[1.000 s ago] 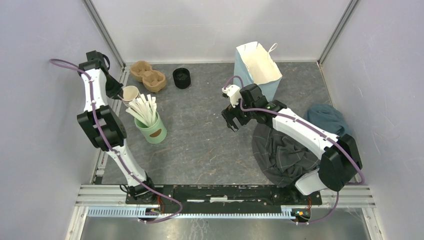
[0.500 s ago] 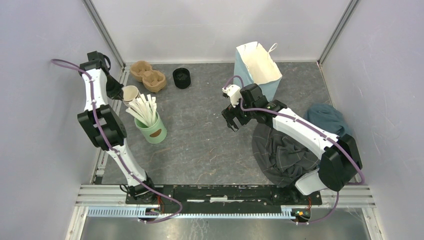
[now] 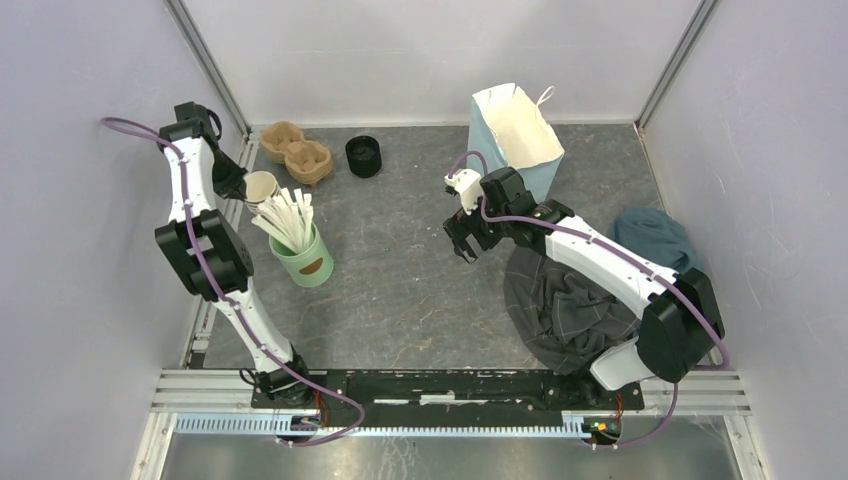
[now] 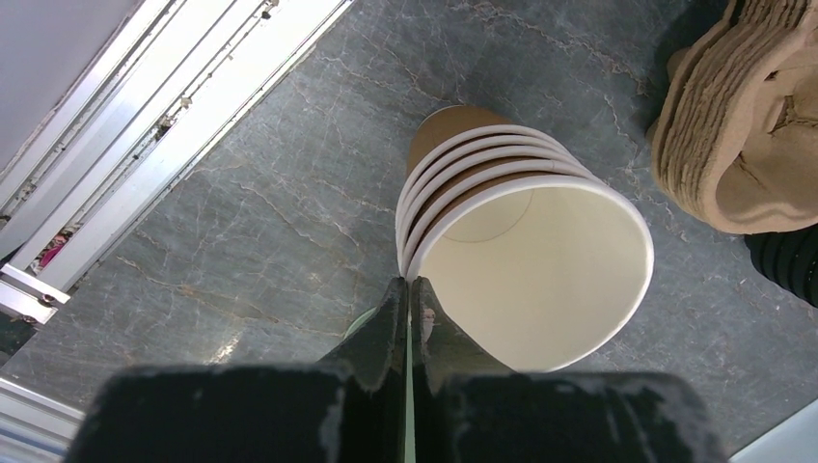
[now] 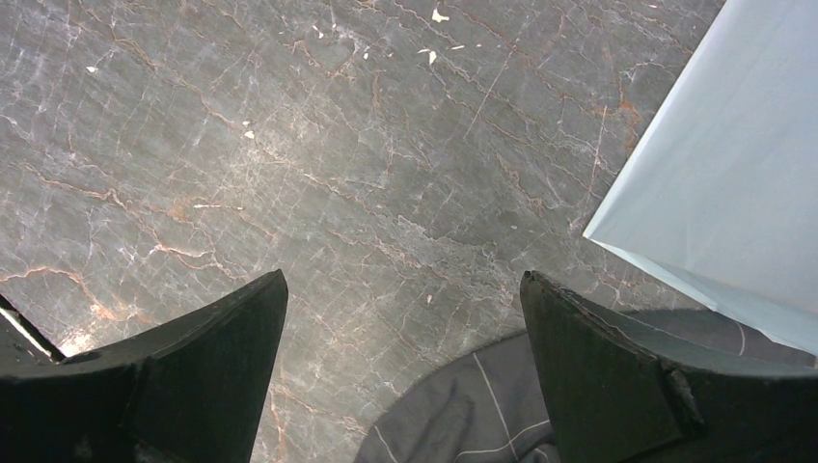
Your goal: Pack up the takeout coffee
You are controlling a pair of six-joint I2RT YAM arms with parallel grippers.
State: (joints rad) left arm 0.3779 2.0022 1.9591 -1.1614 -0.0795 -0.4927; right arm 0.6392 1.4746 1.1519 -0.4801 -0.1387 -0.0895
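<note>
The grey marbled tabletop [image 3: 400, 280] carries stacked pulp cup carriers [image 3: 296, 153] and black lids [image 3: 364, 156] at the far left. Nearer stand nested brown paper cups [image 3: 262, 186] and a green cup of white sticks [image 3: 305, 260]. A pale blue bag [image 3: 515, 135], a dark grey cloth [image 3: 565, 310] and a teal cloth [image 3: 650, 238] are on the right.

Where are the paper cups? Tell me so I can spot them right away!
Go to the far left corner of the grey table, beside the left arm. Just behind the green cup of white sticks sits a stack of brown paper cups. Only it is smooth and creamy white inside, unlike the lumpy cardboard trays and black lids nearby.
</note>
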